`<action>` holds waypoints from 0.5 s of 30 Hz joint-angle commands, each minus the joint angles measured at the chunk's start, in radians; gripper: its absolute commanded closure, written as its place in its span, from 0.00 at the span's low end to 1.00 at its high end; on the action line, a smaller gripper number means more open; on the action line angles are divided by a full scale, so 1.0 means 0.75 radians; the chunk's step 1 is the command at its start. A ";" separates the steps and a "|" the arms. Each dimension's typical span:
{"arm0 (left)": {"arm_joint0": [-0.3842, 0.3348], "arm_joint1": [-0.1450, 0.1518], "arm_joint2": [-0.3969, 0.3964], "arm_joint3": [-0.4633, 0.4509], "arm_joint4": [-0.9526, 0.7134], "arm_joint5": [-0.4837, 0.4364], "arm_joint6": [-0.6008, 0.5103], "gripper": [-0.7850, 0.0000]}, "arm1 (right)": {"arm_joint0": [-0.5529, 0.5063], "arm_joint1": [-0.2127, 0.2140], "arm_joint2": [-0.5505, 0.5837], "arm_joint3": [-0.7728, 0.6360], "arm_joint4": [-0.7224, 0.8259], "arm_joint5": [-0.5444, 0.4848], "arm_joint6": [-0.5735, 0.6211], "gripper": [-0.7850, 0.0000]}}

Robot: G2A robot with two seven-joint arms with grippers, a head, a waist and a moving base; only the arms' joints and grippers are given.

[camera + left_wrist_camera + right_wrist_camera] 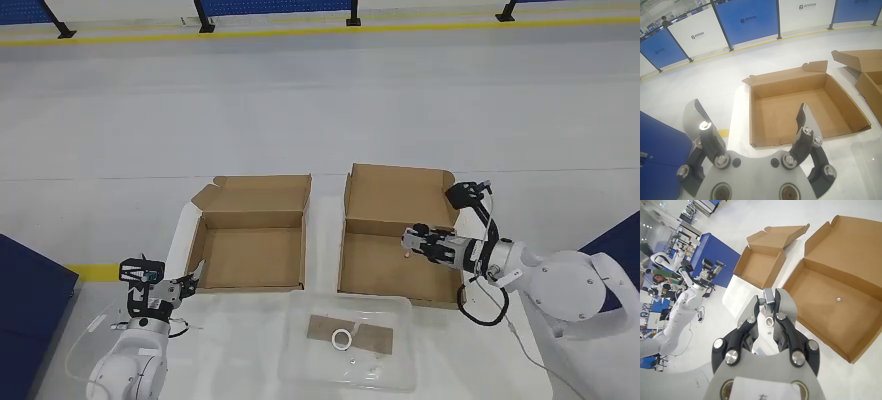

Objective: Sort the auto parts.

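Right gripper: clamped on a small metal block, which sits between its two fingertips. In the top view the right gripper is held over the middle and right part of the right box.
Metal block: silvery and squarish with a short round stub on one side, held off the surface and touching nothing but the gripper pads.
Left gripper: jaws spread wide apart with nothing between them. In the top view the left gripper is near the front left corner of the left box, over the bench edge.
Left box: an open cardboard box with its lid flap folded back at the far side. The left wrist view shows the floor of the left box bare.
Right box: the same kind of open cardboard box, standing beside the left one with a strip of bench between them. In the right wrist view a small silver disc lies flat on the floor of the right box, away from the walls.
Clear tray: a see-through plastic tray at the front of the bench, just in front of the gap between the two boxes.
Cardboard sheet: lies flat in the tray.
White ring: rests on the cardboard sheet in the tray; in the right wrist view the white ring shows below, between the gripper fingers.
Bench: a white top that carries both boxes and the tray.
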 commanded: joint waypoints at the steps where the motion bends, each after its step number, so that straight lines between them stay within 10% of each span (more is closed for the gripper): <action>1: 0.000 0.000 0.000 0.000 0.000 0.000 0.000 0.00 | -0.001 0.000 0.002 0.000 0.004 -0.001 -0.001 1.00; 8: 0.000 0.000 0.000 0.000 0.000 0.000 0.000 0.00 | -0.002 0.000 0.002 -0.001 -0.003 -0.001 -0.006 1.00; 15: 0.000 0.000 0.000 0.000 0.000 0.000 0.000 0.00 | 0.088 -0.001 -0.149 0.008 -0.516 0.217 0.051 1.00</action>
